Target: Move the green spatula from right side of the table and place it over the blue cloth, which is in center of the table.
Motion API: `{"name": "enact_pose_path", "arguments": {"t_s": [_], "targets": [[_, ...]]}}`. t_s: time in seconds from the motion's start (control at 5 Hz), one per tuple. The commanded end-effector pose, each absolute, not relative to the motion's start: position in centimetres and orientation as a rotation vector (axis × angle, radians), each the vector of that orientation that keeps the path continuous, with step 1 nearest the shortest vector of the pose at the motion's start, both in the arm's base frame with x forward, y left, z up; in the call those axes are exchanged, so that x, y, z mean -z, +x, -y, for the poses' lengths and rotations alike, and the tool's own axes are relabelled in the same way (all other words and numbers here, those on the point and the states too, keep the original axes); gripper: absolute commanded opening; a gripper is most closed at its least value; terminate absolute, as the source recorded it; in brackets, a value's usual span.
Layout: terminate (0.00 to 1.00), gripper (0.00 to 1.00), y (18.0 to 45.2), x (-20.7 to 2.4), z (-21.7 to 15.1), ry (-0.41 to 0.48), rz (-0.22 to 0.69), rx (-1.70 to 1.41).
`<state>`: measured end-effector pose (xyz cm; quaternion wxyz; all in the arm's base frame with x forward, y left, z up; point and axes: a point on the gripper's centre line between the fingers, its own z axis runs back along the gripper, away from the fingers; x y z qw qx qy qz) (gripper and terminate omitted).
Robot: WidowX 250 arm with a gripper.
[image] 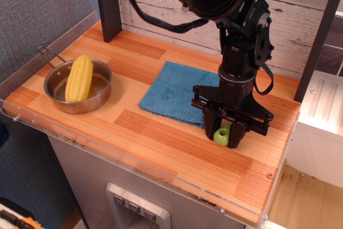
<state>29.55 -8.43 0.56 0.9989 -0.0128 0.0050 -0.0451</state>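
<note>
The green spatula [221, 135] lies on the table [161, 140] right of center, just off the blue cloth's near right corner. Only its lime-green handle end with the hole shows; the grey blade is hidden behind the gripper. My gripper [223, 132] points straight down and its two black fingers are closed against the handle from both sides, low at the table surface. The blue cloth [174, 92] lies flat in the center, with nothing on it; its right edge is partly covered by the arm.
A steel pan [59, 97] with a yellow corn cob [79, 77] stands at the left. A dark post [109, 4] rises at the back left. A clear plastic rim [134, 167] runs along the front edge. A white cabinet [321, 127] stands right of the table.
</note>
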Motion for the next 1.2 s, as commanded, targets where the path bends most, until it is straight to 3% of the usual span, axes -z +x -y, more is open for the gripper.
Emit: {"name": "enact_pose_path", "arguments": {"t_s": [0.0,0.2,0.4,0.6,1.0], "targets": [[0.0,0.0,28.8,-6.7,6.8,-0.138,0.108,0.177],[0.0,0.0,29.9,-8.6,1.9,-0.101,0.148,0.072],[0.0,0.0,30.8,-7.5,-1.9,-0.047,0.12,-0.007],[0.0,0.0,31.5,-6.3,-2.6,-0.024,0.105,-0.057],[0.0,0.0,31.7,-4.7,-0.6,-0.039,0.067,-0.069]]}}
